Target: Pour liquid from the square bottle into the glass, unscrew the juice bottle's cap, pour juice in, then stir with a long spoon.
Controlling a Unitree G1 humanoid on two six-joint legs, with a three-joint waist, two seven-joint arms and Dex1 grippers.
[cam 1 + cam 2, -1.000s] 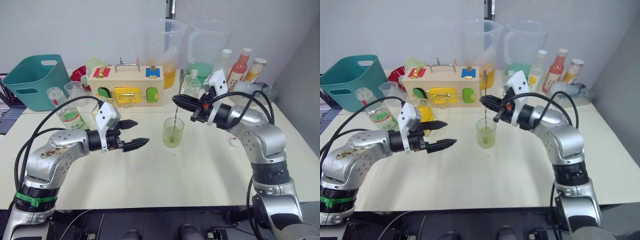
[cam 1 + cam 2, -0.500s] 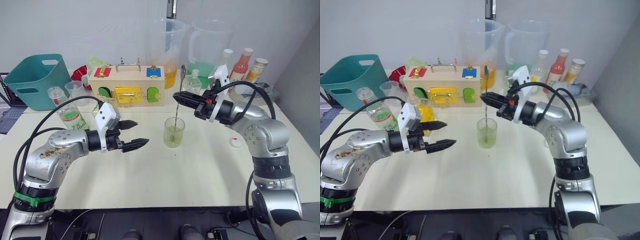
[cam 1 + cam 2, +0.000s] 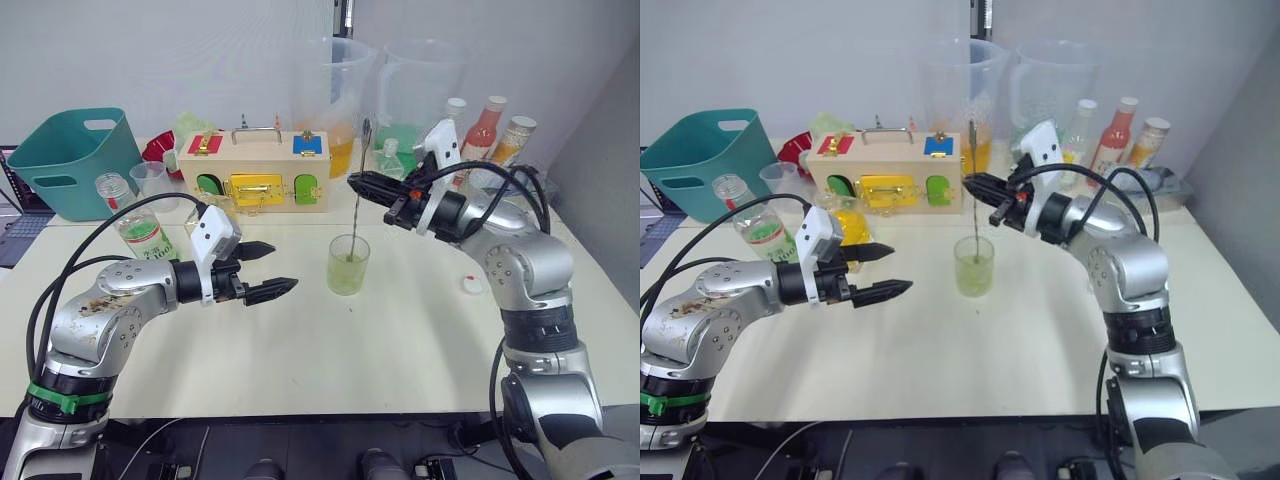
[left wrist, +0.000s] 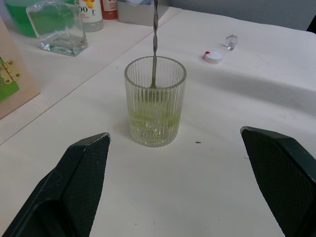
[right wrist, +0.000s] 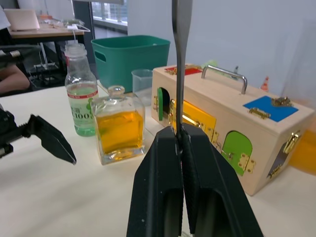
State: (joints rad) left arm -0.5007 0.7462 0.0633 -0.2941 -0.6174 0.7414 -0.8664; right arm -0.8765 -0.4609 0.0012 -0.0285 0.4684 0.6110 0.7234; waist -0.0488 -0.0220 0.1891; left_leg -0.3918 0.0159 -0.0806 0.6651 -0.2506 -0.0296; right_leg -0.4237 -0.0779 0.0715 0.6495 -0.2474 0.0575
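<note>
Long thin silver metal bar spoon (image 3: 356, 200) upright at centre frame, pinched between the black fingers of the right gripper (image 3: 362, 185), bowl end up, thin end down inside the small ribbed clear glass (image 3: 347, 264) of pale green juice (image 4: 152, 118) on the cream table (image 3: 400, 340). Left gripper (image 3: 262, 268) at lower left of the glass, fingers spread apart, empty. Slim clear juice bottle with green-and-white label (image 3: 136, 225) at far left beside the square clear bottle of yellow liquid (image 5: 119, 129); small white cap (image 3: 471, 285) right of the glass.
</note>
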